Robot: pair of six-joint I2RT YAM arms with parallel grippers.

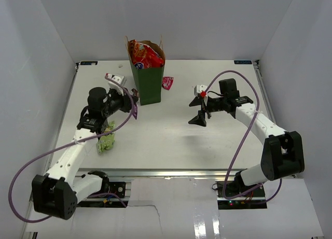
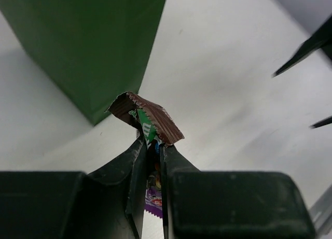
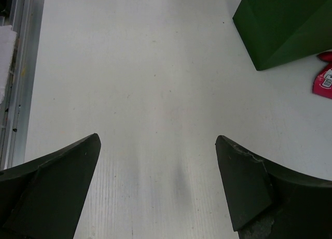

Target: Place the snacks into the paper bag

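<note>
— Clamped between the left gripper's (image 2: 152, 144) fingers, a brown candy packet (image 2: 155, 122) is held just beside the paper bag (image 1: 148, 81); the right gripper (image 1: 199, 113) is spread, empty.
— A lift over the rim is judged needed next.

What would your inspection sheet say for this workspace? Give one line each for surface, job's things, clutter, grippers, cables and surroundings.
Surface: white table, no spills seen.
Job's things: paper bag upright, red bags sticking out; pink packet beside it; light green packet by the left arm.
Clutter: nothing seen.
Grippers: left gripper jaws shut on a brown-edged packet; right gripper jaws open, empty.
Cables: purple cables loop beside both arms.
Surroundings: white walls.
</note>
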